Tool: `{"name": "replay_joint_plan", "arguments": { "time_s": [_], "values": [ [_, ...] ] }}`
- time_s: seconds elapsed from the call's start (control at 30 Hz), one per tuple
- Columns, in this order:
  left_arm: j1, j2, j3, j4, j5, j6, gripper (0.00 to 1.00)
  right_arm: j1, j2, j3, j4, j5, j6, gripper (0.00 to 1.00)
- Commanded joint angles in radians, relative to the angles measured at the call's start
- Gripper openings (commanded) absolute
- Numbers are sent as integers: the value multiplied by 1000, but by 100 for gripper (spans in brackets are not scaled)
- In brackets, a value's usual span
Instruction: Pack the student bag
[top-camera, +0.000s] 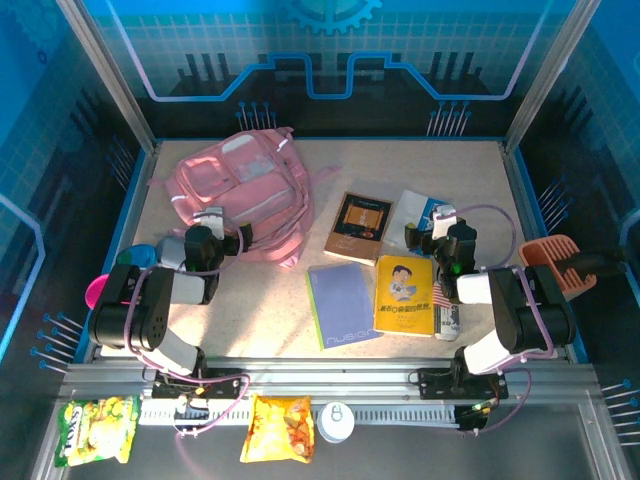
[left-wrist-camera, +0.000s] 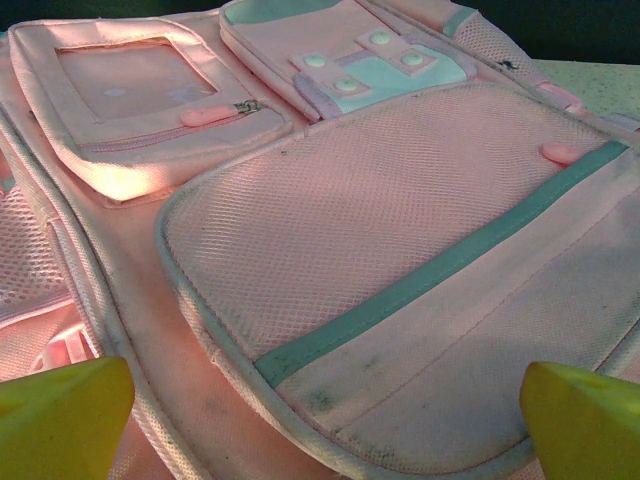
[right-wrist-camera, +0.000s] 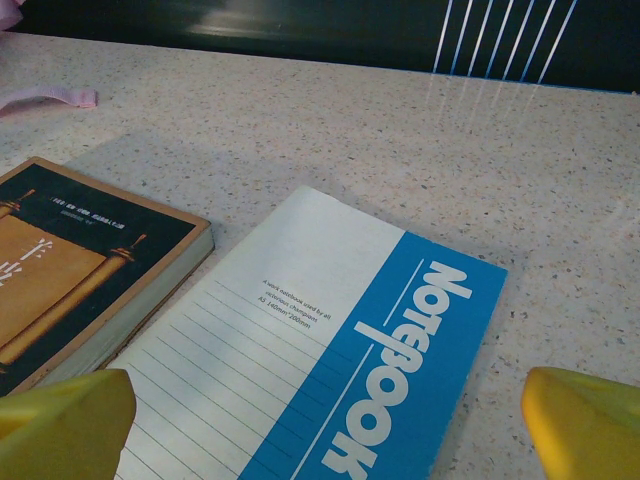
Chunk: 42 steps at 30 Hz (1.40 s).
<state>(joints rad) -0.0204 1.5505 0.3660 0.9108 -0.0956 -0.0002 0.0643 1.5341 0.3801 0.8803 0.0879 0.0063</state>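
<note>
Because the student bag (top-camera: 238, 190), at ten o'clock on the worktop (top-camera: 430, 165), looks soft and floppy, the wide-spread left tool (top-camera: 210, 222) should probably pinch its piped pocket edge (left-wrist-camera: 185, 290); right tool (right-wrist-camera: 320, 420) equally wide

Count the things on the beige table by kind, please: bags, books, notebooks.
Bags: 1, soft pink fabric backpack.
Books: 2, dark brown paperback book and yellow cartoon-cover book.
Notebooks: 2, blue-and-white paper notebook and lilac soft-cover notebook.
Total: 5.
</note>
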Motion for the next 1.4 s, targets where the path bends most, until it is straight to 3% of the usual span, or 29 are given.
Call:
{"name": "replay_joint_plan", "arguments": {
  "time_s": [0.0, 0.33, 0.43, 0.57, 0.73, 0.87, 1.03, 1.2, 1.37],
  "values": [
    [11, 5, 22, 7, 23, 5, 99, 0, 9, 18, 14, -10, -10, 100],
    [10, 1, 7, 29, 34, 14, 99, 1, -1, 15, 17, -12, -15, 100],
    [10, -66, -25, 38, 22, 8, 99, 4, -113, 33, -106, -22, -23, 100],
    [8, -243, 5, -164, -7, -7, 99, 22, -254, 127, -347, 12, 9, 100],
    [4, -389, 150, -524, -37, -155, 99, 62, -300, 263, -576, -19, 164, 100],
    [-5, -426, 283, -769, 4, -364, 99, 93, -222, 441, -843, -101, 331, 100],
    [-20, -356, 416, -923, 178, -528, 99, 150, -59, 607, -950, -259, 467, 99],
    [-119, -241, 506, -946, 204, -492, 99, 200, 90, 682, -915, -395, 582, 94],
    [-195, -91, 630, -998, 171, -463, 98, 293, 243, 799, -966, -431, 622, 89]
  ]
}}
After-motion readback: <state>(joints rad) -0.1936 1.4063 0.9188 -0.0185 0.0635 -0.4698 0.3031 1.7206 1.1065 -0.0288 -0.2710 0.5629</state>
